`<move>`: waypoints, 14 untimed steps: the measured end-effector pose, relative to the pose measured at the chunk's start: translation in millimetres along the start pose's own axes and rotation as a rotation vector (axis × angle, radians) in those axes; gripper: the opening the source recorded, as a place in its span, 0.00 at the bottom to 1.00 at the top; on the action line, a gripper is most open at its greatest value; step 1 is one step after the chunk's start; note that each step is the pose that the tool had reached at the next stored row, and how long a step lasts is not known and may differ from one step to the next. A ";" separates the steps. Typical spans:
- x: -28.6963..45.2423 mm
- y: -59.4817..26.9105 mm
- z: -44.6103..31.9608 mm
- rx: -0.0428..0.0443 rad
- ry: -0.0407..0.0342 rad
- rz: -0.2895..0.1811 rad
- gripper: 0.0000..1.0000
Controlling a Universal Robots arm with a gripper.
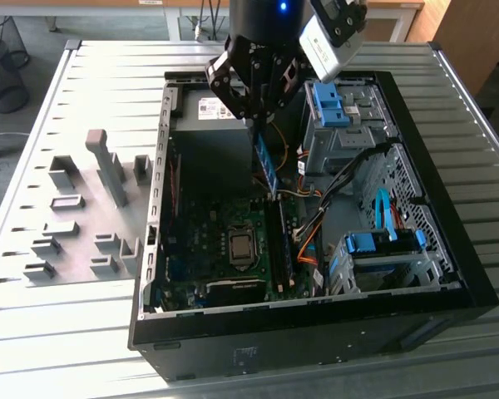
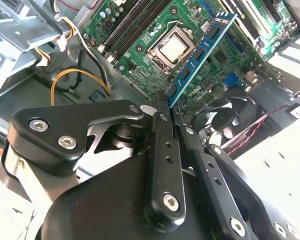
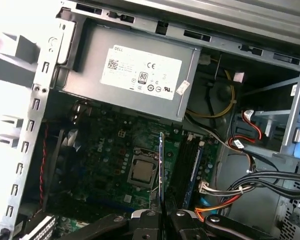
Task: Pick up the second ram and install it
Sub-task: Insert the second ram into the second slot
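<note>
In the exterior view, an open computer case (image 1: 449, 274) is seen lying on a slatted metal table (image 1: 83, 316), with grey fixture blocks (image 1: 83, 216) set on the view's left. The gripper (image 1: 262, 112) is closed on the second ram (image 1: 268, 162), which is held edge-down above the motherboard (image 1: 224, 241) — near the memory slots (image 1: 281, 241). In the second wrist view, the blue-green strip (image 2: 200, 57) is pinched at one end between the fingers (image 2: 162, 135), beside the processor socket (image 2: 172, 47). In the first wrist view, the strip (image 3: 161, 170) is seen edge-on beside the socket (image 3: 142, 170); the power supply (image 3: 135, 75) and cable bundles (image 3: 250, 185) are housed inside the case.
</note>
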State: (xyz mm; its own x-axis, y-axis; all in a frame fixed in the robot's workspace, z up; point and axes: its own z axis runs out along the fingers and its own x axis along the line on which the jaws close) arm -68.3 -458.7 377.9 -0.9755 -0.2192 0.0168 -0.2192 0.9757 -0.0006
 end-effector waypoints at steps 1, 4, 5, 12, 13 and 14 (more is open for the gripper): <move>0.0 0.0 0.0 -0.0001 0.0000 0.009 0.14; 0.0 0.0 0.2 -0.0007 0.0000 0.037 0.14; 0.0 0.0 0.3 -0.0008 0.0000 0.046 0.14; 0.0 0.0 0.7 -0.0021 0.0000 0.119 0.14; 0.0 0.0 0.8 -0.0023 0.0000 0.129 0.14; 0.0 0.0 0.9 -0.0024 0.0000 0.138 0.14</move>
State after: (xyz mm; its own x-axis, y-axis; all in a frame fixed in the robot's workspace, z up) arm -68.3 -458.7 377.1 -0.9964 -0.0827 0.0167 -0.0827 0.9966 -0.0005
